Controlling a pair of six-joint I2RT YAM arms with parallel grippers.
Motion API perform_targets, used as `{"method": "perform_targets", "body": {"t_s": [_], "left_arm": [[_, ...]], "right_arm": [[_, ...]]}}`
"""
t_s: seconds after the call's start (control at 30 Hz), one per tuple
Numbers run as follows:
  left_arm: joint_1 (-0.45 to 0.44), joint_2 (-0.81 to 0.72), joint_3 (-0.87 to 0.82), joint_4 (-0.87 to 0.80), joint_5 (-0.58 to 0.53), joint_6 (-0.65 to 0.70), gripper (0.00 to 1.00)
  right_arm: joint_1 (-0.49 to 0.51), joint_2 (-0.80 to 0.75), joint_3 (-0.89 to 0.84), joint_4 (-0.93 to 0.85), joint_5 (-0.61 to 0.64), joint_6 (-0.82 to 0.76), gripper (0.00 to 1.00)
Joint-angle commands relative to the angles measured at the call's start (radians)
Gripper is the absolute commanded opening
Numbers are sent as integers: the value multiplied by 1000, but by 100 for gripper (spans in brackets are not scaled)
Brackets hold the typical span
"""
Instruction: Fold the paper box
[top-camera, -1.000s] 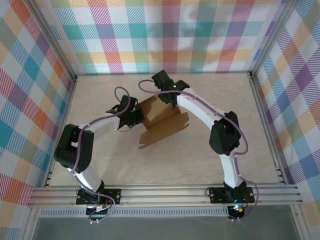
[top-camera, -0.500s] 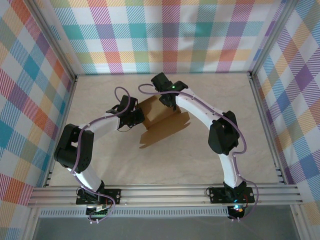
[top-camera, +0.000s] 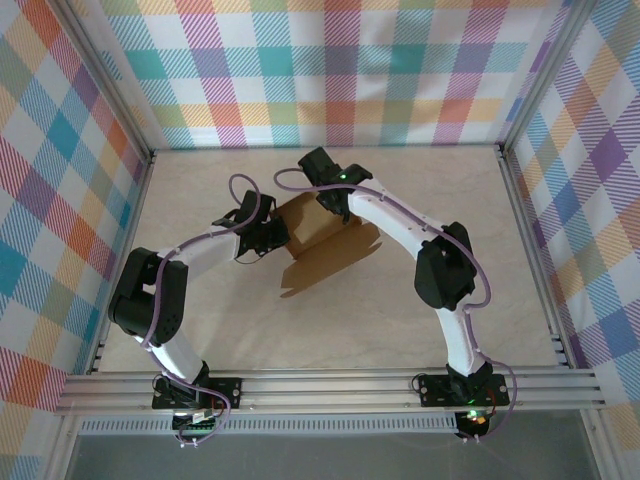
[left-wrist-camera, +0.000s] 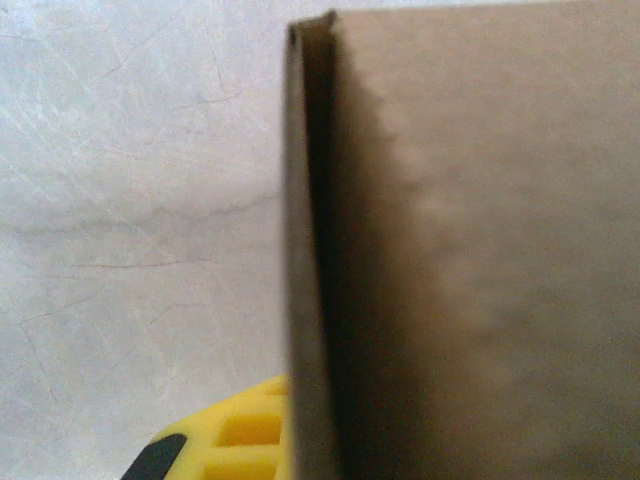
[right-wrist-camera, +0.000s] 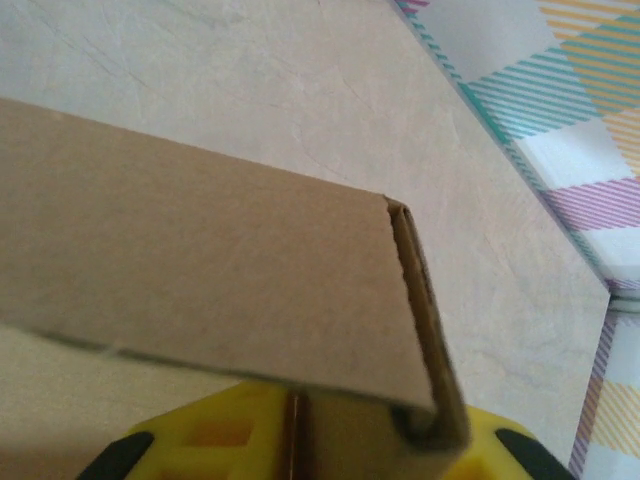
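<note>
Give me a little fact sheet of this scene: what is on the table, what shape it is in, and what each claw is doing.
Item: the paper box, plain brown cardboard
Shape: partly folded; the far part stands up and a flap lies flat toward the arms' bases
Left claw: shut on the box's left wall
Right claw: at the box's far side, yellow fingers on either side of a wall; whether it pinches is unclear
Table: pale, marbled
Surround: plaid walls
</note>
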Motion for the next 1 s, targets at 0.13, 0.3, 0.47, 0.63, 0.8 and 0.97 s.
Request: {"method": "perform_targets", "body": {"t_s": [0.13, 0.3, 0.47, 0.63, 0.8, 0.97], "left_arm": [[-1, -13, 26, 10, 9, 9, 0], [-3, -7, 26, 12, 11, 8, 0], [-3, -3, 28, 14, 15, 6, 0], [-2, 4, 44, -7, 13, 20, 0], [1, 7, 113, -150, -10, 147, 0], [10, 88, 315, -472, -6, 362, 0]], "right_arm": [[2, -50, -5, -6, -121, 61, 47], [-4, -112, -43, 14, -218, 95, 78], [-11, -198, -122, 71, -318, 118, 92], [-27, -314, -249, 183, -406, 194, 97], [-78, -441, -382, 278, -469, 284, 97], [-159, -535, -493, 310, -544, 360, 97]]}}
